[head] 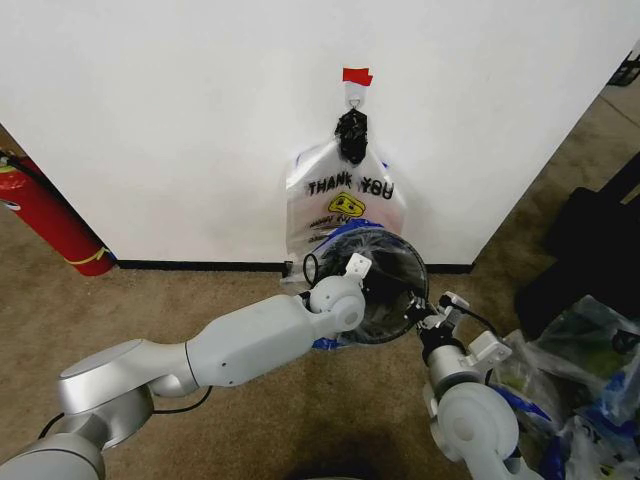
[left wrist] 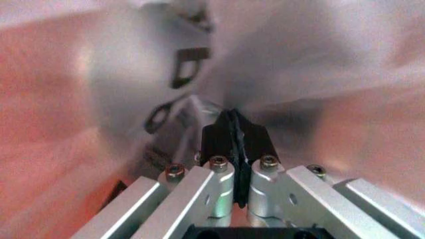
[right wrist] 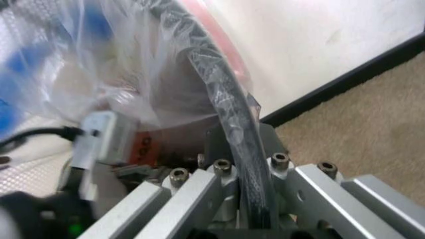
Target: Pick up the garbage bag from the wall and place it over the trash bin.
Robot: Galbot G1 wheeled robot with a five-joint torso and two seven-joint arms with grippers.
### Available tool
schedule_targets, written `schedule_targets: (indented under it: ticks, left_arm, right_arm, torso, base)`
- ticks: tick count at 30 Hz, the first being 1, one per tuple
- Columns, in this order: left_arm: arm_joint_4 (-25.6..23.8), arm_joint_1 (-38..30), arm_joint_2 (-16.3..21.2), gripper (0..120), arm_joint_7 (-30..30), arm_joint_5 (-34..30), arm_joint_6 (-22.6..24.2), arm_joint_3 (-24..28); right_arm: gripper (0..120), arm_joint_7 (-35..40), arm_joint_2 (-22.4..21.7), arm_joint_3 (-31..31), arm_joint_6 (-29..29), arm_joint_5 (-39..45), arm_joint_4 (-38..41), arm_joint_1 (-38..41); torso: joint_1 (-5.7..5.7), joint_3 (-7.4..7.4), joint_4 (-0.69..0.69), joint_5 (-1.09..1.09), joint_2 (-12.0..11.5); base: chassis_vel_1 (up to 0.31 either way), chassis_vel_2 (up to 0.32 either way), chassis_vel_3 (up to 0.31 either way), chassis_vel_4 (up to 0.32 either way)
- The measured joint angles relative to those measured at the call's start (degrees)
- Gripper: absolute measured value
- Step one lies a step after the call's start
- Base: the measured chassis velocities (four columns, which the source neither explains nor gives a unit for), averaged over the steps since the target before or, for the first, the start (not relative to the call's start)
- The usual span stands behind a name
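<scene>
The trash bin [head: 385, 290], a round black wire-mesh bin, sits on the carpet at the foot of the white wall [head: 180, 120], directly below a "THANK YOU" smiley bag [head: 345, 195] that hangs from a hook marked with red tape [head: 357, 75].

The garbage bag [head: 350, 235] is already off the wall and down at the bin: translucent film with a blue patch lies across the bin's mouth and over its rim.

The left gripper [head: 372, 280] reaches into the bin opening from the left side. In the left wrist view its black pads [left wrist: 234, 137] are pressed together on a fold of the thin plastic [left wrist: 279, 59], so it is closed on the bag.

The right gripper [head: 428, 322] is at the bin's near right edge. In the right wrist view its fingers [right wrist: 229, 181] clamp the film-covered wire rim [right wrist: 219, 104].

Progress judgement: pick-up is complete and the bag is partly seated. Remaining work appears to be spreading the film around the full rim and releasing. How much of the far rim is covered cannot be determined.
</scene>
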Motion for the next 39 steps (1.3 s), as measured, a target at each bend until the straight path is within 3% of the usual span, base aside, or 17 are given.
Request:
schedule_targets:
  ticks: [11, 15, 23, 27, 39]
  left_arm:
    - [-11.3, -2.5, 3.3, 0, -3.3, -9.2, 1.6, 0.6]
    - [-12.3, -3.3, 3.9, 0, -3.8, -11.4, 2.7, 1.7]
    - [-8.3, -3.6, 0.6, 0, -3.6, -13.1, 3.4, 3.1]
    - [-3.4, -3.6, -2.0, 0, -2.6, -11.3, 3.5, 3.7]
    - [3.5, -3.9, -5.1, 0, -1.7, -10.0, 3.1, 4.5]
  right_arm:
    - [0, -0.5, -1.2, 0.4, 2.2, -6.1, -2.5, 2.1]
    - [0, -1.8, -1.3, -0.1, 3.6, -9.8, -3.2, 2.0]
    - [0, -2.6, -1.1, -0.4, 4.3, -12.2, -3.3, 1.2]
    - [0, -2.7, -1.3, -0.4, 4.6, -12.1, -2.8, 0.8]
    - [0, -2.7, -1.5, -0.7, 4.6, -11.6, -2.4, 0.9]
  torso:
    - [0.00, 0.00, 0.00, -0.01, 0.0]
    - [0.00, 0.00, 0.00, 0.00, 0.0]
    - [0.00, 0.00, -0.01, 0.00, 0.0]
    - [0.00, 0.00, 0.00, 0.00, 0.0]
    - [0.00, 0.00, 0.00, 0.00, 0.0]
  base:
    - [0.000, 0.000, 0.000, 0.000]
    - [0.000, 0.000, 0.000, 0.000]
    - [0.000, 0.000, 0.000, 0.000]
    - [0.000, 0.000, 0.000, 0.000]
    - [0.000, 0.000, 0.000, 0.000]
